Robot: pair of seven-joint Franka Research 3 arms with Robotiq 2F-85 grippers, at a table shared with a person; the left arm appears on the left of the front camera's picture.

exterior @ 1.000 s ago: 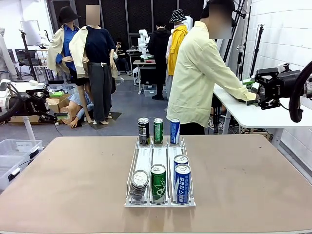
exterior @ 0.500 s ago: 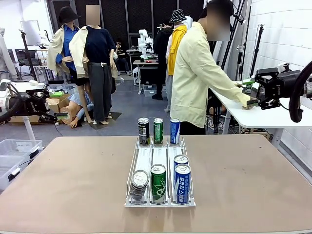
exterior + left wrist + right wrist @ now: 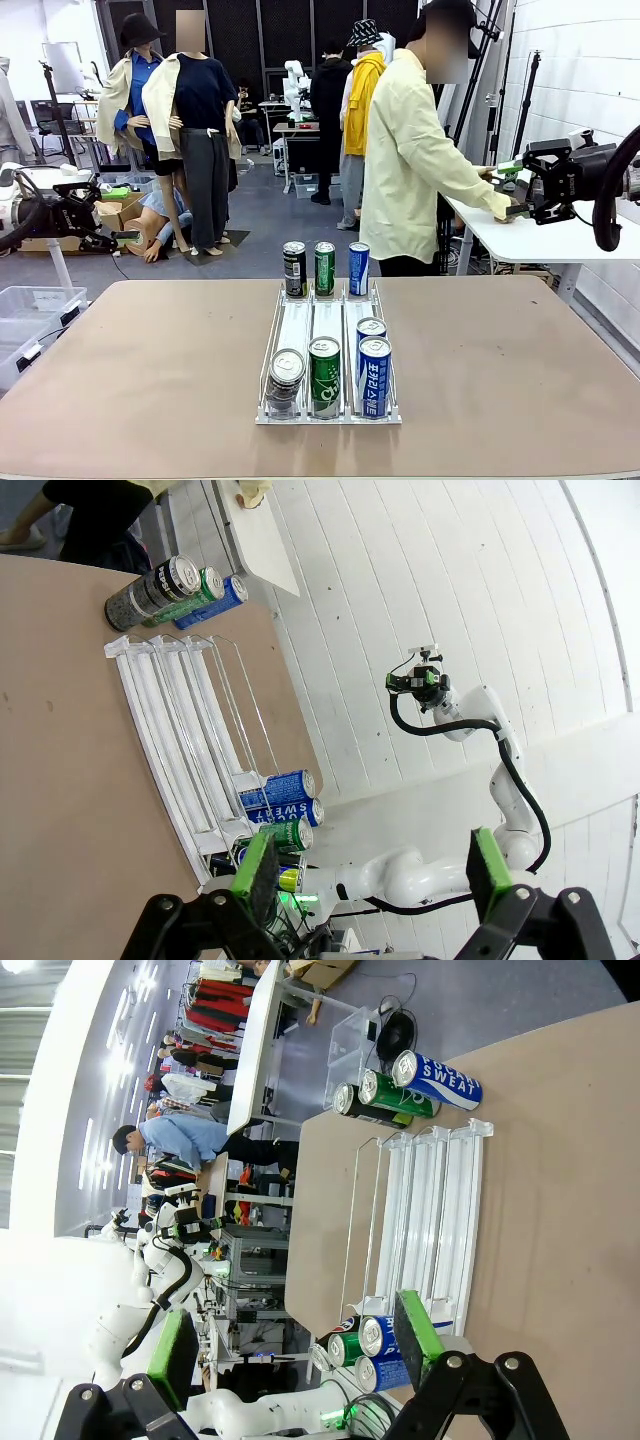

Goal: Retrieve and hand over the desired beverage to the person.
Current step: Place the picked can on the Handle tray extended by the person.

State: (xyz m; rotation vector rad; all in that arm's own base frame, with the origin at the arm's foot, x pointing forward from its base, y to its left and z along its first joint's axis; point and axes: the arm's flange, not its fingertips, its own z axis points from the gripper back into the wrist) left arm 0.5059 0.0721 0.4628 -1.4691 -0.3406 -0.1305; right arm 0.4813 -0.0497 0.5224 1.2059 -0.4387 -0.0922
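Counting cans in the front view: seven in all on the table (image 3: 120, 370). Three stand upright at the far end of the rack (image 3: 297, 328): one dark can (image 3: 294, 269), one green can (image 3: 325, 268), one blue can (image 3: 359, 268). Four sit at the near end of the rack: one dark (image 3: 286, 378) in its left lane, one green (image 3: 324, 376) in the middle lane, two blue (image 3: 374, 375) one behind the other in the right lane. One rack, three lanes, clear wire dividers.

One person (image 3: 410, 170) stands beyond the far right corner of the table, turned sideways to me, both hands down on a white side table (image 3: 520, 240).

My left gripper (image 3: 368, 875) is wide apart in the left wrist view, green pads (image 3: 256, 875) well separated, nothing between them, touching nothing. My right gripper (image 3: 295, 1345) is likewise spread full in the right wrist view, pads bare, holding nothing. Both are up off the table and well apart from the cans. In the front view the right gripper (image 3: 515, 190) sits high at the right edge, near the person's hands, not touching them as far as I can tell.
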